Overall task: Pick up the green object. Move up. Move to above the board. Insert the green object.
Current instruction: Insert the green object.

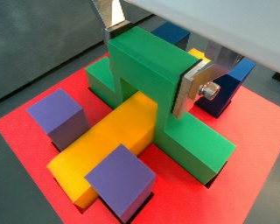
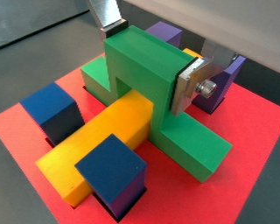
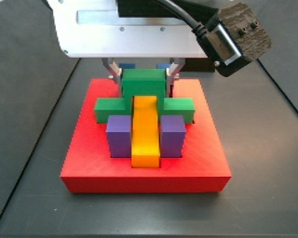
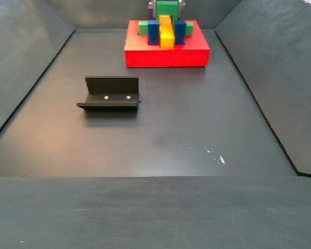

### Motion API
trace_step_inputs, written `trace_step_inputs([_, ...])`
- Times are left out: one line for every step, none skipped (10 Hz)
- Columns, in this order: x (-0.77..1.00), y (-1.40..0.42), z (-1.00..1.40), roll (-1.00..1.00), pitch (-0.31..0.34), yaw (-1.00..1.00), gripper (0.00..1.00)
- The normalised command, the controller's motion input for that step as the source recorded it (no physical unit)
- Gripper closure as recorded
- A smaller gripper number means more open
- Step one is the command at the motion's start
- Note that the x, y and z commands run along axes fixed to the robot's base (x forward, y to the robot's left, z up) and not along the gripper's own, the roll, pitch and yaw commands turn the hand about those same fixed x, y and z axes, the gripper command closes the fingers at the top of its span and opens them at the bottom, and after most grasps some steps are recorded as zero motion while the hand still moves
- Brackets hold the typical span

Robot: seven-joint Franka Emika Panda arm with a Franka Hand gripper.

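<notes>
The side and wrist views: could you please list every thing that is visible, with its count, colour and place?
board: one, red, at the far end of the dark floor.
green object: one, green, on the board, arching across the yellow bar, gripped at its raised centre.
yellow bar: one, yellow, lying along the middle of the board.
purple blocks: two seen in this wrist view, beside the yellow bar.
blue blocks: two seen in this wrist view, beside the yellow bar.
fixture: one, dark, on the floor apart from the board.
gripper: one, over the board; silver fingers closed on the green object.
</notes>
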Motion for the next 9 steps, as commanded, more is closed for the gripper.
trace_step_inputs([0.04,-0.05,-0.49,0.09,-0.104,0.04,1.00])
trace_step_inputs([0.00,-0.08,-0.63,0.15,-0.114,0.00,1.00])
trace_step_inputs([0.00,-0.10,-0.77,0.17,-0.130,0.00,1.00])
trace_step_inputs([0.00,-0.11,-0.78,0.20,-0.106,0.00,1.00])
trace_step_inputs([0.00,-0.09,-0.77,0.22,-0.083,0.00,1.00])
trace_step_inputs([0.00,-0.10,-0.76,0.25,-0.054,0.00,1.00])
trace_step_inputs([0.00,-0.11,-0.75,0.26,-0.033,0.00,1.00])
trace_step_inputs([0.00,-0.11,-0.70,0.25,-0.031,0.00,1.00])
trace_step_inputs([0.00,0.00,0.00,0.00,0.000,0.00,1.00])
